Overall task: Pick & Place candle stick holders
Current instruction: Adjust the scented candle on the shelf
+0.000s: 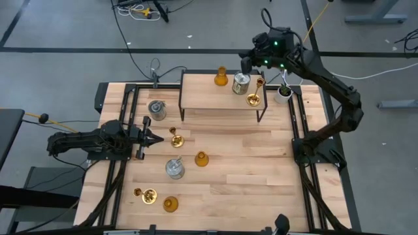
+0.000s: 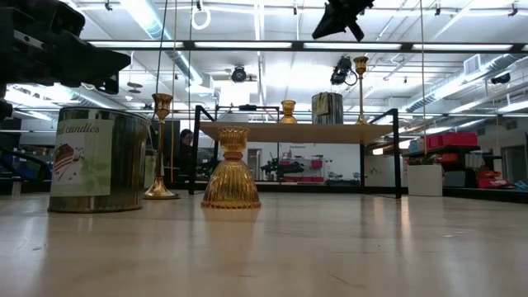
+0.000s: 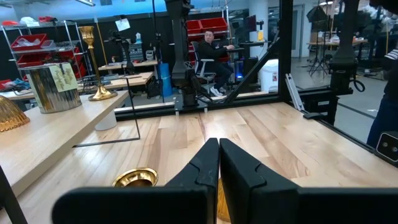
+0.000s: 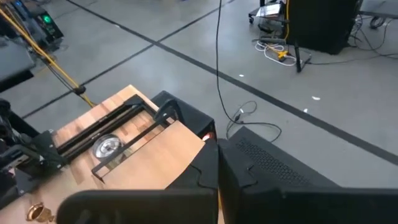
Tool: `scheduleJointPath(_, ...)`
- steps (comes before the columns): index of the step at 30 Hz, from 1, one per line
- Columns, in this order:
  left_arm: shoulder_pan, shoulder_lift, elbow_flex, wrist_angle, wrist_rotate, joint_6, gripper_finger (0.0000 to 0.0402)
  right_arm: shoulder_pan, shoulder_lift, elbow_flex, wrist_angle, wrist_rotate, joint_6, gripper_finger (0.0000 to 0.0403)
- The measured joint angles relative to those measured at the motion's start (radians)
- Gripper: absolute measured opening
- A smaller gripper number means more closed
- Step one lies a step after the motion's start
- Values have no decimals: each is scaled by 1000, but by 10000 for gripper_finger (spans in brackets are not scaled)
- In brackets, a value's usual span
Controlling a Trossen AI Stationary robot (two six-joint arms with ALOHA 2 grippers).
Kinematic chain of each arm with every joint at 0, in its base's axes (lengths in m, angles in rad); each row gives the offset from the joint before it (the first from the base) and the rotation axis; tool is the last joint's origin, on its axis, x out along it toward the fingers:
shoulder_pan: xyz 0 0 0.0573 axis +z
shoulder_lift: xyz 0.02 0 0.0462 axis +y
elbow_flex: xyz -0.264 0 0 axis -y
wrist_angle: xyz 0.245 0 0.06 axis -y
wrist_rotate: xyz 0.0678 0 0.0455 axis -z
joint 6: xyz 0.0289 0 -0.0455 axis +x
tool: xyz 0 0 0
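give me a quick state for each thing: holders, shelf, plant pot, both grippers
shelf: carries three holders
amber holder: upright on shelf
silver holder: upright on shelf
brass holder: on shelf
six other holders: on the table, none held
plant pot: upright beside shelf
left gripper: shut, empty, low over table
right gripper: shut, empty, raised behind shelf
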Motion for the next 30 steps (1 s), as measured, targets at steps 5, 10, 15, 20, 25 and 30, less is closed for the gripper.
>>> scheduleJointPath(5, 0, 0, 0, 0, 0, 0, 18, 14, 77, 140, -91, 10, -58, 0)
scheduleJointPath(10, 0, 0, 0, 0, 0, 0, 18, 27, 171, 236, -205, 11, -93, 0)
scheduleJointPath(15, 0, 0, 0, 0, 0, 0, 18, 41, 257, 269, -267, 13, -107, 0)
scheduleJointPath(20, 0, 0, 0, 0, 0, 0, 18, 42, 313, 269, -288, 15, -114, 0)
scheduleJointPath(25, 0, 0, 0, 0, 0, 0, 18, 48, 338, 269, -331, 103, -134, 0)
scheduleJointPath(30, 0, 0, 0, 0, 0, 0, 18, 48, 341, 269, -393, 145, -136, 0)
